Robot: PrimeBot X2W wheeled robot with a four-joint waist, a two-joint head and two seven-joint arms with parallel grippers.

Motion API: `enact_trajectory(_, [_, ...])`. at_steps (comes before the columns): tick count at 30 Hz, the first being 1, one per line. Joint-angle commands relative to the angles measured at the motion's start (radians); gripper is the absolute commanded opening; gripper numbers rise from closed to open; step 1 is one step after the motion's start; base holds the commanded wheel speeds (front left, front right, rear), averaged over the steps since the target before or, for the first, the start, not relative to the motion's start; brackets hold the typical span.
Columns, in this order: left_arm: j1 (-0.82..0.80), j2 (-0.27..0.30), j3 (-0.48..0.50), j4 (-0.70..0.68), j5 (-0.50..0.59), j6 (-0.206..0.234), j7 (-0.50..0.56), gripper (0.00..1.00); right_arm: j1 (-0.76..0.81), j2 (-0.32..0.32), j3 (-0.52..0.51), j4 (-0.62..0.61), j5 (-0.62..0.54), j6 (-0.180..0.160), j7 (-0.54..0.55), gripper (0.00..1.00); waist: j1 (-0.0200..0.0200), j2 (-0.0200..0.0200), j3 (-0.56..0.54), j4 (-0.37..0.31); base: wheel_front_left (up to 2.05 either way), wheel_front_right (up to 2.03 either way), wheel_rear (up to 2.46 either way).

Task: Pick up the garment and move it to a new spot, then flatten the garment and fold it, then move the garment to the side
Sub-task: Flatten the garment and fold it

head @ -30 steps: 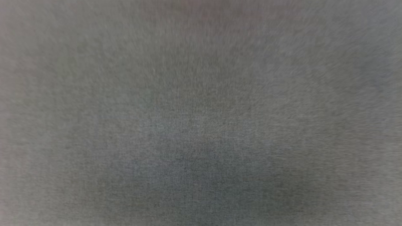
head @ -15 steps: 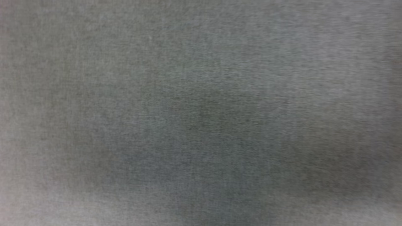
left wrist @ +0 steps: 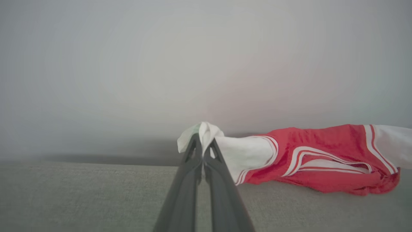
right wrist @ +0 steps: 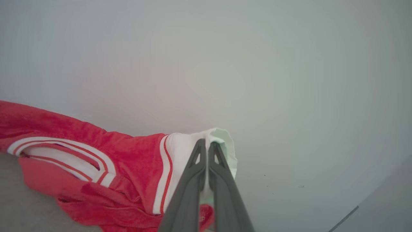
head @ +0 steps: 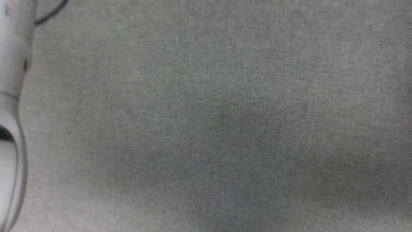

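The grey cloth surface (head: 225,112) spreads open all round, a plain wall (left wrist: 161,64) behind. The left gripper (left wrist: 203,145) and right gripper (right wrist: 207,145) each clamp a white sleeve; the garment (left wrist: 322,141) stretches between them.

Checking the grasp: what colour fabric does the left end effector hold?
White garment sleeve; left wrist view shows it best.

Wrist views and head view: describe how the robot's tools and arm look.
The left tool and right tool each have two long dark grey tapering fingers with triangular cut-outs near the tips. The forearm is glossy pale grey, with a thin black cable.
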Motion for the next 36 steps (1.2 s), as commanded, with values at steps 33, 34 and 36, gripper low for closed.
enact_trajectory(33, [1.255,0.522,0.004,-1.097,-0.325,0.427,0.168,0.00,1.285,-0.239,-0.160,-0.858,0.699,0.000,0.658,0.00,0.0000,-0.0001,-0.542,-0.059,0.00,0.00,0.00])
enact_trajectory(34, [1.301,0.536,0.010,-1.139,-0.339,0.452,0.161,0.00,1.318,-0.235,-0.166,-0.882,0.704,0.000,0.685,0.00,0.0000,-0.0001,-0.545,-0.061,0.00,0.00,0.00])
enact_trajectory(36, [1.387,0.560,0.018,-1.213,-0.365,0.497,0.146,0.00,1.380,-0.227,-0.185,-0.912,0.717,0.000,0.747,0.00,0.0000,-0.0001,-0.551,-0.065,0.00,0.00,0.00])
